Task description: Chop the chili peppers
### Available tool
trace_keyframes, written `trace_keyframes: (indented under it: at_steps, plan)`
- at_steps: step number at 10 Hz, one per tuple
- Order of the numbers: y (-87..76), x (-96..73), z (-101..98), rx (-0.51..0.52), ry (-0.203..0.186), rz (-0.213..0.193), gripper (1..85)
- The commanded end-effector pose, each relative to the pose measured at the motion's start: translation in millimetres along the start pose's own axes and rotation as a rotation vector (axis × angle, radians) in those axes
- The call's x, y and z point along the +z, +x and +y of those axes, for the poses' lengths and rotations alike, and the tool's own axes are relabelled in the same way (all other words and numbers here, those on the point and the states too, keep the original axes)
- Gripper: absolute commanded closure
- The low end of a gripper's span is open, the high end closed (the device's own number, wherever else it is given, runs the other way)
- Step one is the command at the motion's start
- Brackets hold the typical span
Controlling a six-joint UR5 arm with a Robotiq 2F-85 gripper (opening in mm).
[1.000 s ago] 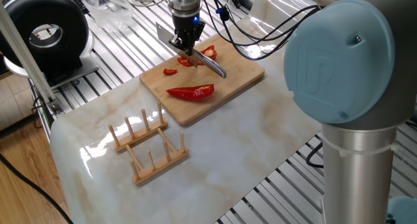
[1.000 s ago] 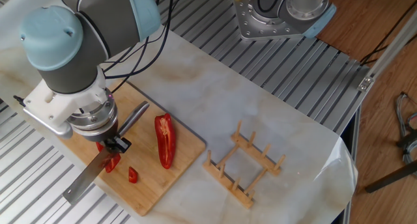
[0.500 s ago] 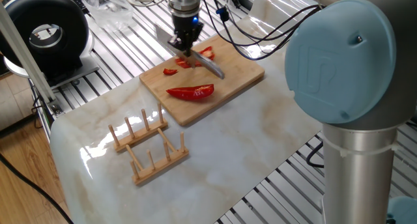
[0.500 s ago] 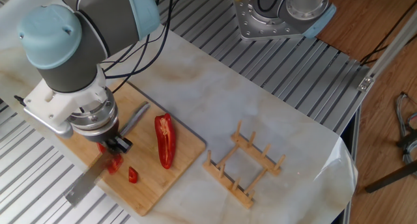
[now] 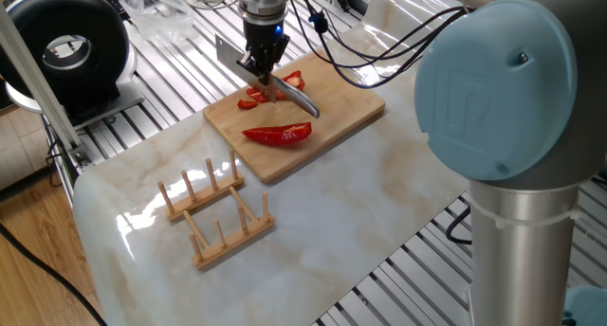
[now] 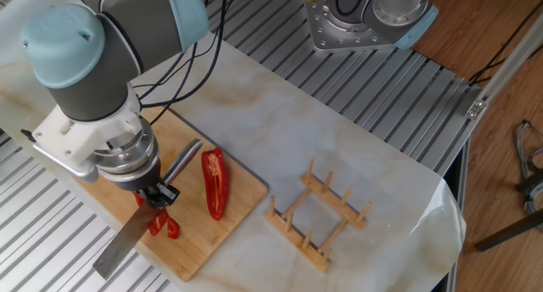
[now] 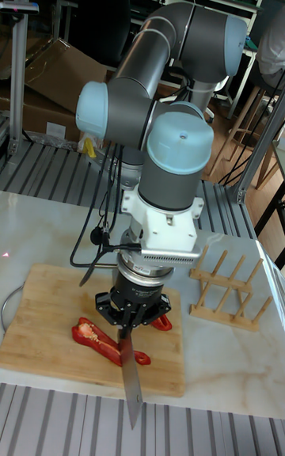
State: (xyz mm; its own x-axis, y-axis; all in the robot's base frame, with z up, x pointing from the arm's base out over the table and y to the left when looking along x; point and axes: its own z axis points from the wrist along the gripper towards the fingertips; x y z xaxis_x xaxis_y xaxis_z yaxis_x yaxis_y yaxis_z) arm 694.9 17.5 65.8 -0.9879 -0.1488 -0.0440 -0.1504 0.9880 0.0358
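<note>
Tall fixed view: claw (image 7: 128, 318) gripping knife (image 7: 131, 386) over chili peppers (image 7: 99, 338).

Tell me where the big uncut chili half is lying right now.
The large chili half lies on the wooden cutting board, on the side toward the wooden rack. The knife, held in the gripper, and the smaller cut pieces are on its other side.

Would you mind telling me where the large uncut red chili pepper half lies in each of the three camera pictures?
One fixed view: large red chili pepper half, centre, near board edge.
Other fixed view, board's right part.
Tall fixed view, partly hidden behind the gripper, right of the knife blade.
Shared landmark: the bamboo cutting board.
</note>
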Motion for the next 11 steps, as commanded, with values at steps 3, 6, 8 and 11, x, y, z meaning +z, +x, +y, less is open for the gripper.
trace_keyframes:
  at_steps: [3,6,8,11]
  plan:
    - [5.6,6.0,6.0,-0.058,-0.035,0.019,84.3]
    - [9.4,6.8,2.7,-0.085,-0.040,0.038,84.3]
    - [10.3,4.0,3.1,-0.084,-0.042,0.046,84.3]
    - [15.7,2.9,3.2,-0.087,-0.029,0.086,84.3]
